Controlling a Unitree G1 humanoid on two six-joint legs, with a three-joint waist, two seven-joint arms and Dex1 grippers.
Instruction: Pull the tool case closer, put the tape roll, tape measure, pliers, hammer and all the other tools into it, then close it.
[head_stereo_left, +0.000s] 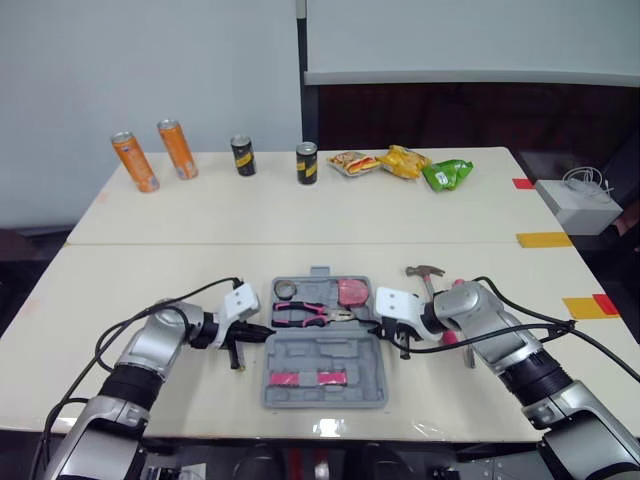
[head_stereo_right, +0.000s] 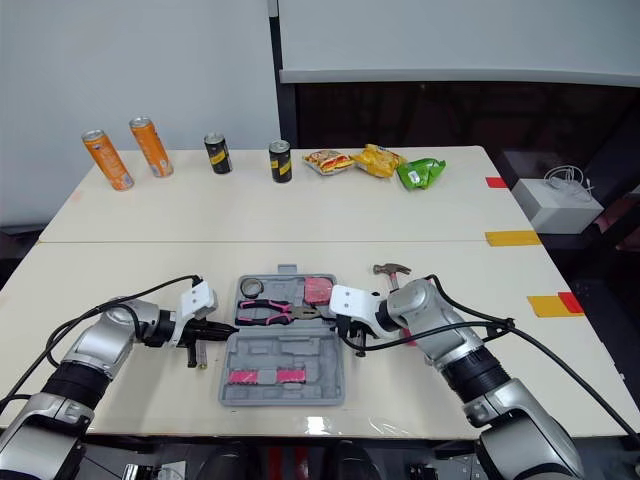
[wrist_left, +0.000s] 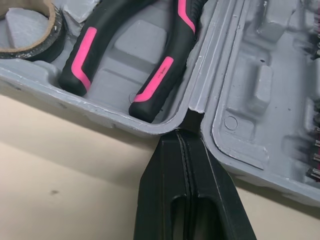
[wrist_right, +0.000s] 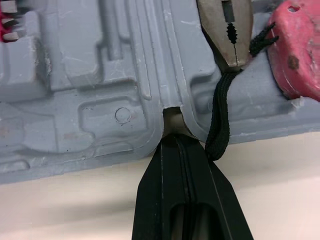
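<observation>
Case (head_stereo_left: 325, 380) sits open on counter (head_stereo_left: 150, 270), pliers (head_stereo_left: 305, 314) inside, hammer (head_stereo_left: 428, 272) still out beside it; left hand (head_stereo_left: 266, 329) and right hand (head_stereo_left: 380, 328), both pinched empty, tips at hinge notches, should drag evenly to avoid skew.

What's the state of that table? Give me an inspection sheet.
Surface: cream table, tool case open near its front edge.
Job's things: tape roll, pliers, tape measure in the case; hammer outside, to its right.
Clutter: four cans, three snack packets along the far edge.
Grippers: left gripper and right gripper shut, tips at the case's hinge notches.
Cables: black cables loop beside both arms.
Surroundings: white box beyond the table's right edge.
</observation>
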